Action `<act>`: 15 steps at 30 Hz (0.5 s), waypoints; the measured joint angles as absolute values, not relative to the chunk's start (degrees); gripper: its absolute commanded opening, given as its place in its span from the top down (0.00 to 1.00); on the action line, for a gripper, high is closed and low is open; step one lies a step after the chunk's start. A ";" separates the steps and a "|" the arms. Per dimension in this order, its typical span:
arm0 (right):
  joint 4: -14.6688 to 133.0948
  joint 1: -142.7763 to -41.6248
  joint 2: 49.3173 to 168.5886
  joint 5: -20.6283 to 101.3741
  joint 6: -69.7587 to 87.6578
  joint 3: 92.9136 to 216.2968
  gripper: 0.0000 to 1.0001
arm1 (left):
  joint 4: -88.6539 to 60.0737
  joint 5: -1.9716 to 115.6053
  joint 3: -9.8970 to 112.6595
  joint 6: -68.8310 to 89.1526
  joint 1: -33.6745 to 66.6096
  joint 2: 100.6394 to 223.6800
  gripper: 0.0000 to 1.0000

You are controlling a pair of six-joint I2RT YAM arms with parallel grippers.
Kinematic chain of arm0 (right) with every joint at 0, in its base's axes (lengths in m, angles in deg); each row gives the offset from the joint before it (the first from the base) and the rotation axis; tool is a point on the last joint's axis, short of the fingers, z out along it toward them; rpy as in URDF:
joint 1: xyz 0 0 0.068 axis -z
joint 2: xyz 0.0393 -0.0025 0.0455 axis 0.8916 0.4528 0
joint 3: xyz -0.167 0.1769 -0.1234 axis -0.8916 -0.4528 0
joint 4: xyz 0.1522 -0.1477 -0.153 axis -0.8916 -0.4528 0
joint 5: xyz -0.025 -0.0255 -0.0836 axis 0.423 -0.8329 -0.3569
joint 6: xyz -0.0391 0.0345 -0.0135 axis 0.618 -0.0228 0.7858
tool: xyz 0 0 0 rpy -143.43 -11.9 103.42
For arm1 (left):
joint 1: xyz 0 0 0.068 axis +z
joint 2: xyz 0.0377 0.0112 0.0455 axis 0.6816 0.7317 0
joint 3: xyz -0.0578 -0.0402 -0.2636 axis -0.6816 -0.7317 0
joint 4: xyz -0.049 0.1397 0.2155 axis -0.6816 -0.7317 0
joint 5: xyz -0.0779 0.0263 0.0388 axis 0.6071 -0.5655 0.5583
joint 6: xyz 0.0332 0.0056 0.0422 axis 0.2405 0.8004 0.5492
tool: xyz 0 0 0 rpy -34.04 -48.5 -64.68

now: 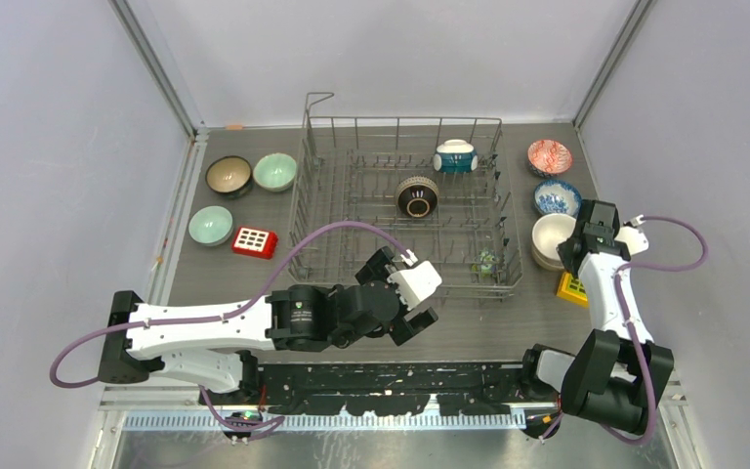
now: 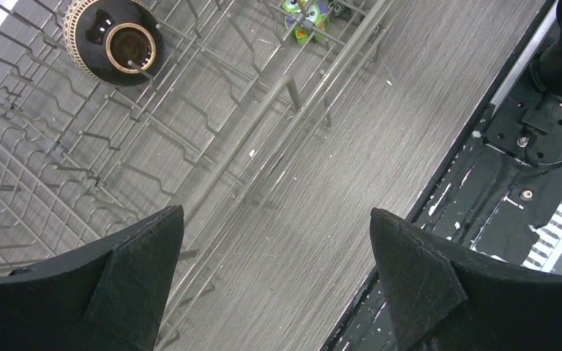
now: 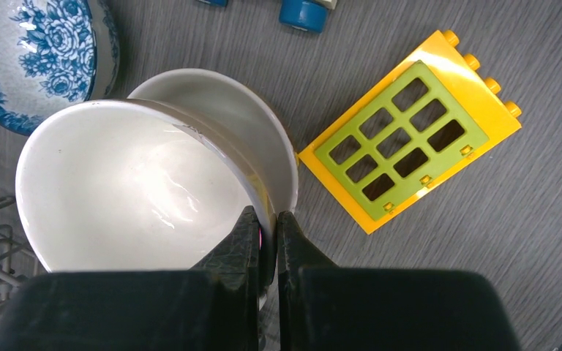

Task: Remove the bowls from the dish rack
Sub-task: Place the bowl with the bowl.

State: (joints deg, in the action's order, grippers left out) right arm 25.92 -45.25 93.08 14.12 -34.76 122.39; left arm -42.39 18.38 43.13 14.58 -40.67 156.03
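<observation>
We see a grey wood-grain table [image 1: 488, 327]: grey wire dish rack [image 1: 402, 120] at centre, round ceramic bowls [image 1: 274, 172] at ten and two o'clock.

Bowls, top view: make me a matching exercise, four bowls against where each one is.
1 black bowl
2 red bowl
3 cream bowl
4 brown bowl

A left of the rack
B rim pinched by the right gripper
C right of the rack, farthest back
D inside the rack

Pairs: 1-D, 2-C, 3-B, 4-A.
</observation>
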 measured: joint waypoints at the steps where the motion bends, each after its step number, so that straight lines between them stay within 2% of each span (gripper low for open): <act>1: 26.01 -45.21 93.08 14.01 -34.76 122.24 0.99 | -42.39 18.43 43.15 14.56 -40.67 156.05 0.00; 8: 26.66 -44.57 93.32 13.84 -34.69 121.47 0.99 | -42.37 18.69 43.13 14.43 -40.67 156.75 0.00; 15: 27.30 -44.57 94.39 13.92 -34.15 121.47 0.89 | -42.37 18.95 43.15 14.43 -40.67 157.62 0.00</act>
